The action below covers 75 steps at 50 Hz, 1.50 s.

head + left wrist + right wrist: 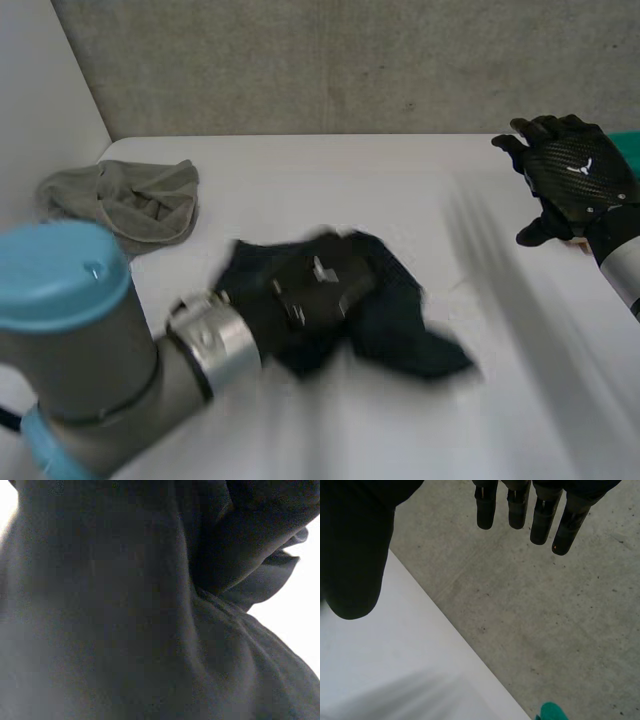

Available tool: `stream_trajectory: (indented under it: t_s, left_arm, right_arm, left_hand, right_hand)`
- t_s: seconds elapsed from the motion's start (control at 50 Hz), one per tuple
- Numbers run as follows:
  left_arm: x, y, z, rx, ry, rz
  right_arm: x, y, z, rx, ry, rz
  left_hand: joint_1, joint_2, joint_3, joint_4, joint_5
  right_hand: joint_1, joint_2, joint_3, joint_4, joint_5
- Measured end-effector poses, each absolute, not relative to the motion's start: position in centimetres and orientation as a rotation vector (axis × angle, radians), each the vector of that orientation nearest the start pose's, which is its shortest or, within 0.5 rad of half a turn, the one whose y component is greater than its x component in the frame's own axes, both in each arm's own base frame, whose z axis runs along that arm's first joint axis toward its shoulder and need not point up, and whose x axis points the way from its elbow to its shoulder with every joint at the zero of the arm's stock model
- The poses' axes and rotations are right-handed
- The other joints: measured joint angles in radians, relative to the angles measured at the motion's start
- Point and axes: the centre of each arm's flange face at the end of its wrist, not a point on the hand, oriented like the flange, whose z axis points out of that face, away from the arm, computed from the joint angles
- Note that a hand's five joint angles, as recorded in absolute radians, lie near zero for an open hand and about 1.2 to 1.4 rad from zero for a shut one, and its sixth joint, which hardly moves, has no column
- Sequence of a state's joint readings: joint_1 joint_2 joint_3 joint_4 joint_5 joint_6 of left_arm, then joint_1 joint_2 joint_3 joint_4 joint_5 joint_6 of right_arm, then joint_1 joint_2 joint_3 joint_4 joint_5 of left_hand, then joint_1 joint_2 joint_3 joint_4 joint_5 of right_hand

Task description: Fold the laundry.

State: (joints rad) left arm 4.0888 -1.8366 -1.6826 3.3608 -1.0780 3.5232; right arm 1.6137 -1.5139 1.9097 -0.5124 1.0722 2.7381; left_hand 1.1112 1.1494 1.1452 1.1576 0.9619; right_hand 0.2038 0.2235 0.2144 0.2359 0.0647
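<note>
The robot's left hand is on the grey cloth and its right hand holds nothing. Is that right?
No. The left hand is on the dark cloth, not the grey cloth, which lies apart from it; the head view shows this. The right hand does hold nothing.

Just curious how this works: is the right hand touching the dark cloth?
Apart. The head view shows the open right hand off to the side, with bare white table between it and the dark cloth.

Head view over table, left wrist against cloth — right wrist toward floor
</note>
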Motion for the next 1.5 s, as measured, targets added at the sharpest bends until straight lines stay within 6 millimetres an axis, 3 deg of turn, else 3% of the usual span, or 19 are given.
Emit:
stream_trajectory:
  t_s: [0.02,0.06,0.1,0.14,0.28,0.38,0.54,0.68,0.8,0.96,1.04,1.08,1.24,1.44,1.5]
  left_arm:
    - [-33.4,-16.0,20.9,-1.349,-1.54,1.605]
    - [-33.2,-14.0,20.2,-1.395,-1.529,1.457]
    - [-32.8,-13.6,20.0,-1.408,-1.546,1.381]
    - [-32.5,-14.1,20.2,-1.402,-1.567,1.366]
    - [-30.9,-18.5,21.7,-1.317,-1.694,1.472]
    - [-29.5,-21.9,22.9,-1.148,-1.877,1.624]
    - [-27.0,-23.3,22.0,-0.76,-2.224,1.705]
    - [-26.0,-21.5,19.5,-0.669,-2.378,1.62]
    - [-26.3,-19.2,18.3,-0.712,-2.411,1.511]
    - [-26.5,-16.7,18.0,-0.711,-2.426,1.39]
    - [-27.0,-15.1,17.9,-0.698,-2.414,1.331]
    - [-27.3,-14.3,17.8,-0.709,-2.406,1.313]
    - [-28.1,-12.1,16.9,-0.785,-2.38,1.267]
    - [-28.7,-12.2,14.9,-0.82,-2.439,1.276]
    - [-28.9,-12.7,14.4,-0.819,-2.455,1.294]
  right_arm:
    - [18.8,-29.3,23.8,-0.994,1.808,-2.284]
    - [19.0,-29.3,23.7,-0.999,1.802,-2.282]
    - [19.2,-29.3,23.7,-1.005,1.797,-2.277]
    - [19.3,-29.4,23.7,-1.008,1.794,-2.273]
    - [20.4,-30.0,23.1,-1.029,1.792,-2.222]
    - [22.7,-29.7,22.2,-1.071,1.845,-2.035]
    - [27.3,-27.6,20.5,-1.207,1.935,-1.644]
    - [29.3,-27.0,18.1,-1.349,2.006,-1.466]
    - [29.2,-27.0,17.1,-1.443,2.066,-1.478]
    - [27.8,-27.0,18.2,-1.488,2.092,-1.589]
    - [25.4,-26.4,19.3,-1.501,2.109,-1.647]
    - [24.5,-25.8,18.9,-1.535,2.109,-1.625]
    - [23.6,-23.3,16.4,-1.636,2.066,-1.485]
    - [24.5,-24.2,14.4,-1.655,1.974,-1.581]
    - [24.9,-24.9,13.6,-1.655,1.949,-1.628]
  left_hand:
    - [0.0,0.0,0.0,0.0,0.0]
    - [-0.319,-0.348,-0.32,-0.334,-0.299]
    - [-0.731,-0.71,-0.7,-0.708,-0.68]
    - [-0.81,-0.808,-0.791,-0.814,-0.796]
    - [-0.82,-0.873,-0.869,-0.883,-0.877]
    - [-0.82,-0.878,-0.869,-0.885,-0.877]
    - [-0.82,-0.881,-0.869,-0.885,-0.877]
    - [-0.82,-0.881,-0.869,-0.885,-0.877]
    - [-0.82,-0.879,-0.868,-0.884,-0.874]
    - [-0.815,-0.844,-0.84,-0.853,-0.827]
    - [-0.769,-0.805,-0.802,-0.813,-0.789]
    - [-0.744,-0.78,-0.775,-0.789,-0.764]
    - [-0.686,-0.72,-0.715,-0.724,-0.701]
    - [-0.634,-0.685,-0.676,-0.689,-0.668]
    - [-0.499,-0.518,-0.516,-0.531,-0.514]
  right_hand:
    - [0.0,0.0,0.0,0.0,0.0]
    - [0.0,0.0,0.0,0.0,0.0]
    - [0.0,0.0,0.0,0.0,0.0]
    - [0.0,0.0,0.0,0.0,0.0]
    - [0.0,0.0,0.0,0.0,0.0]
    - [0.0,0.0,0.0,0.0,0.0]
    - [0.0,0.0,0.0,0.0,0.0]
    - [0.0,0.0,0.0,0.0,0.0]
    - [0.0,0.0,0.0,0.0,0.0]
    - [0.004,0.002,0.017,0.003,0.004]
    - [0.051,0.075,0.088,0.061,0.065]
    - [0.139,0.167,0.186,0.162,0.15]
    - [0.146,0.181,0.2,0.18,0.165]
    - [0.144,0.181,0.199,0.18,0.162]
    - [0.164,0.181,0.217,0.198,0.18]
